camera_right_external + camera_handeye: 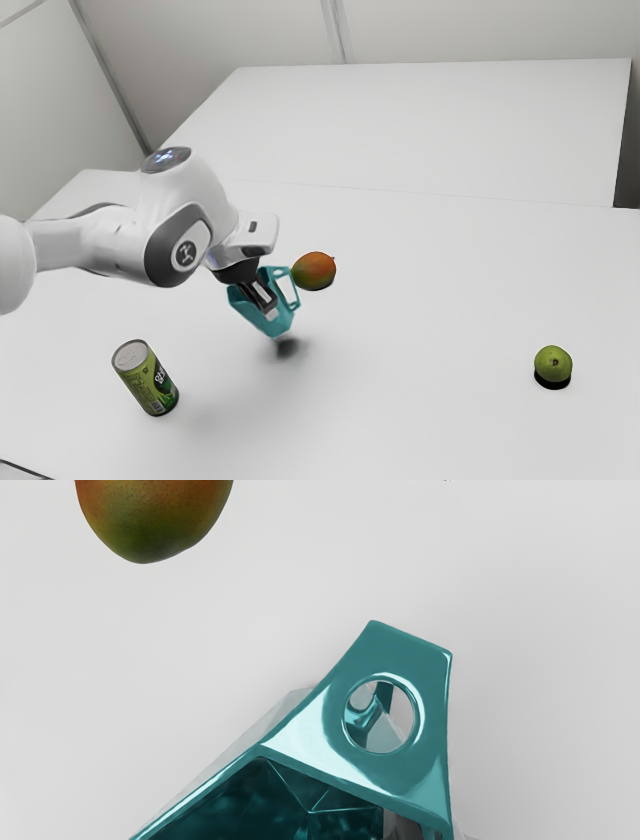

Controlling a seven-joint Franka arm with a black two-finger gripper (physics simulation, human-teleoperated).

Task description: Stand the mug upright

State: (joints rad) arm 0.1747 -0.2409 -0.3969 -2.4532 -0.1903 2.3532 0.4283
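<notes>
The exterior view has a smooth white bench, a thin seam crossing it, in a room with plain pale walls. One faceted, glossy teal mug hangs tilted just above the bench, gripped by the black two-finger pincer. There are two fruits: one red-green mango just beyond the mug, one round green fruit at the exterior view's right. One green metal can stands near, at its left.
</notes>
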